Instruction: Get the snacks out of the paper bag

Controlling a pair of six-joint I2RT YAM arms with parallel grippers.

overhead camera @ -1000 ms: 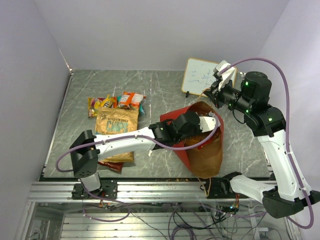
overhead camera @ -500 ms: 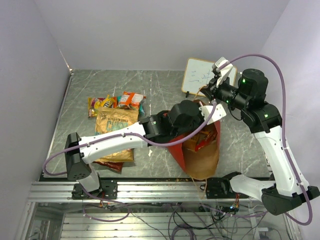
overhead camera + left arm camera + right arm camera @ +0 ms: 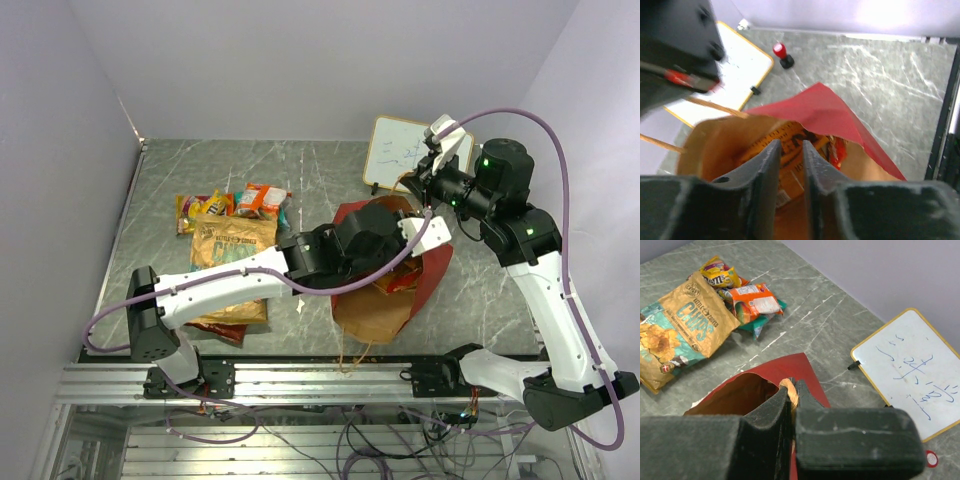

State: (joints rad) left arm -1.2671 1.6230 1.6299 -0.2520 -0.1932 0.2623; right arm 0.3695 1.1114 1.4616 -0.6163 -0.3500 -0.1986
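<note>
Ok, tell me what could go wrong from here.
The right tool pinches only the thin cord handle of the paper bag; if it slips, the mouth may collapse around the left tool. That tool's jaws stand barely apart above the orange packet, so it might catch only a foil edge, or lift the bag along with it.

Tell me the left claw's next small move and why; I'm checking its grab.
Probably widen the left claw and dip deeper: its fingers stand narrowly apart above the orange packet inside the paper bag, whose handle the right claw pinches.
</note>
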